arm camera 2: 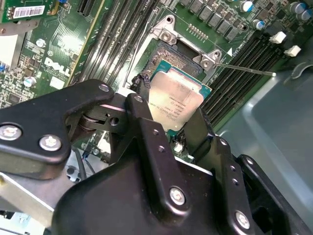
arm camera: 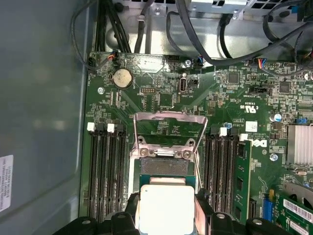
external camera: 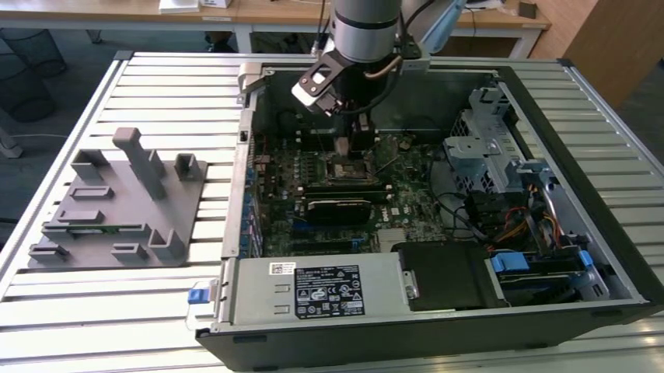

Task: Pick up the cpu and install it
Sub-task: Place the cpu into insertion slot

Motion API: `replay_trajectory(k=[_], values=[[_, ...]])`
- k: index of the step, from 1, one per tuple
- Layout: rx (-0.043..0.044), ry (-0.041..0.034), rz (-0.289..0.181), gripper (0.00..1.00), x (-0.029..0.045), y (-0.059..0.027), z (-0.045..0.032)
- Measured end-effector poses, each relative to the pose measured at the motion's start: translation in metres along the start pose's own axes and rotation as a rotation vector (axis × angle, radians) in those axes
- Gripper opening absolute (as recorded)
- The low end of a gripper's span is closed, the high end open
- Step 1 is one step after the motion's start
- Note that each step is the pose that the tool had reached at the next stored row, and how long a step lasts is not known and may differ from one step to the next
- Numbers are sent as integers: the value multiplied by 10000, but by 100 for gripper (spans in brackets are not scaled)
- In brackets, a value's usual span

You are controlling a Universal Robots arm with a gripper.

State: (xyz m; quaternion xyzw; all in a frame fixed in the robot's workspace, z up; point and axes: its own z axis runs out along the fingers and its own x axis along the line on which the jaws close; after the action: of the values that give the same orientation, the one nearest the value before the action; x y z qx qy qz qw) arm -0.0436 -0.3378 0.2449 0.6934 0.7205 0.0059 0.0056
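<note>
Over open socket [arm camera: 164,166] on motherboard [arm camera: 161,93], inside computer case [external camera: 581,155]: gripper [arm camera 2: 172,120] clamped on two opposite edges of cpu [arm camera 2: 176,100], shiny top facing wrist cameras. Socket's metal frame [arm camera: 168,120] flipped open. Grey fixture [external camera: 114,202] on table [external camera: 155,311], well apart.

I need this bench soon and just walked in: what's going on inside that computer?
A robot arm is working inside an open computer case. Its end effector grips the cpu by its sides, silver top up, right over the motherboard's open socket, whose metal retention frame is flipped back. The cpu does not look seated yet; whether it touches the socket, I cannot tell. A grey fixture sits on the table beside the case.
</note>
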Motion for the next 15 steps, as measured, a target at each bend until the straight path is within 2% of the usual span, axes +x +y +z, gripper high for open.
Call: replay_trajectory(k=[15], values=[[-1, -1, 55, 53, -4, -2, 129]])
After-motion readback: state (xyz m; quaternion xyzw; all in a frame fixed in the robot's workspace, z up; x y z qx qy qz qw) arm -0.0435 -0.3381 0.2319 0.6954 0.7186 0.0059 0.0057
